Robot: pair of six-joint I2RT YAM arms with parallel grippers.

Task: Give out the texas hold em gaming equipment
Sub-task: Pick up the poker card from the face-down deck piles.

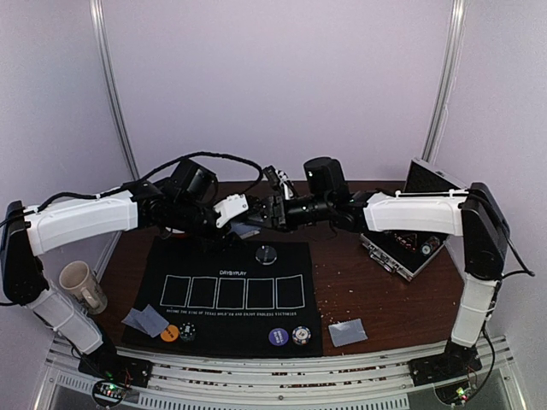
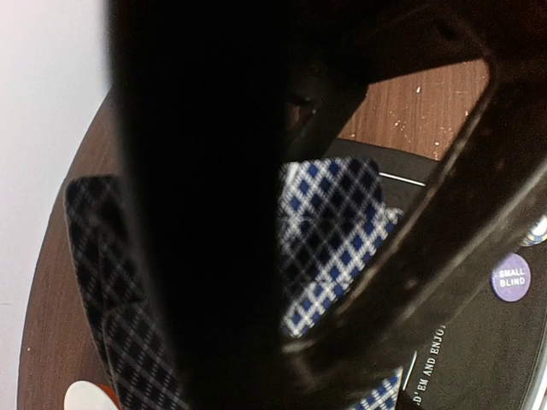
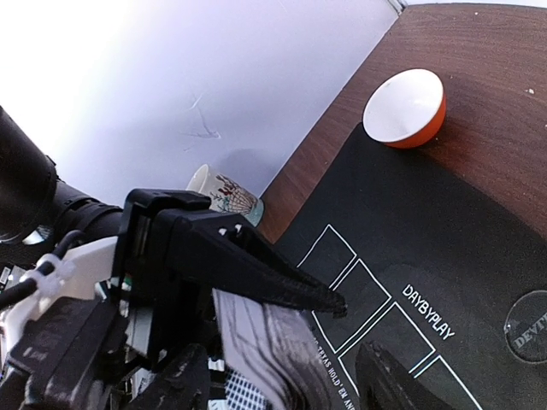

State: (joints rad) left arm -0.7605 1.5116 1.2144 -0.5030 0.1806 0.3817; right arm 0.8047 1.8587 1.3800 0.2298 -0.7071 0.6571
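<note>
Left gripper (image 1: 248, 218): reaches in from the left, held above the far edge of the black mat (image 1: 231, 265), nose to nose with the other gripper.
Left fingers (image 2: 197, 213): they stand on either side of the deck of cards (image 2: 333, 222) at a middling width. They seem to be clamped on it, though the dark, close view does not show the pads clearly.
Right gripper (image 1: 272, 207): comes in from the right at the same height, its tips at the deck.
Right fingers (image 3: 385, 384): parted, wider than the deck, with a gap showing beside the deck's edge.
Deck of cards: in the air between the two grippers, checked blue-and-white backs toward the left wrist camera.
Clear disc (image 1: 267, 254): flat on the mat's far edge, just below the grippers.
Left cards (image 1: 145, 320): face down at the mat's near left corner.
Orange chip (image 1: 169, 333): just right of those cards, touching or nearly touching the black-and-white chip (image 1: 187, 330).
Purple chip (image 1: 279, 336): near edge of the mat, right of centre, with a second black-and-white chip (image 1: 301, 335) beside it.
Right cards (image 1: 348, 331): face down on the bare wood, just right of the mat.
Mug (image 1: 83, 286): on the left, off the mat.
Bowl (image 3: 406, 107): orange outside, white inside, at a far corner of the mat.
Case (image 1: 402, 248): open, at the far right.
</note>
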